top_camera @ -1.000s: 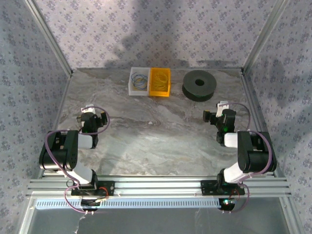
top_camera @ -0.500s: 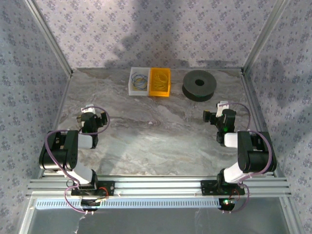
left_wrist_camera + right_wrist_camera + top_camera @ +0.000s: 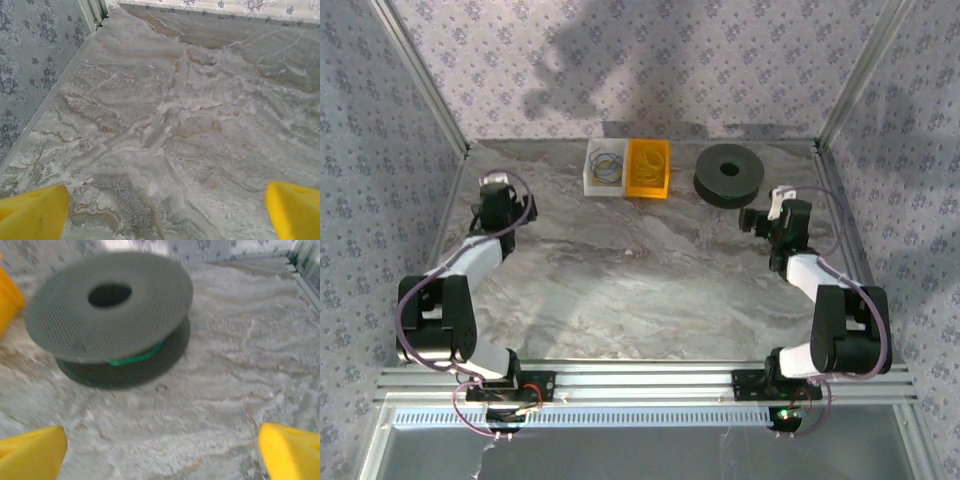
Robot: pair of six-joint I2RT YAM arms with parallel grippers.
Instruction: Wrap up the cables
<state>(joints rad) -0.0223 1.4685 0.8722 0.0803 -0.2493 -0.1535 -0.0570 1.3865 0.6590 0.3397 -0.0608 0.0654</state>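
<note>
Movement on both sides within the last second. On the left: unfolded from the tuck near the base, now stretched toward the far-left edge of the counter (image 3: 640,290), left jaws spread wide over bare marble, grasping nothing. On the right: swung forward to just short of the black spool (image 3: 728,175), right jaws likewise released and empty, yellow fingertips (image 3: 30,450) framing the spool and the green band (image 3: 135,359) round its core. Blurred in the right wrist view, so probably caught mid-motion. No contact with anything yet.

Thin yellow wire (image 3: 605,165) apparently looped in the white tray (image 3: 603,192) at the back of the counter, beside a darker coil (image 3: 612,170) and next to the orange bin (image 3: 648,168); too small to be sure. Untouched, well apart from both jaws.

Reads as the opening approach: spool first on the right, wire to be fetched after. Nothing wound so far.
</note>
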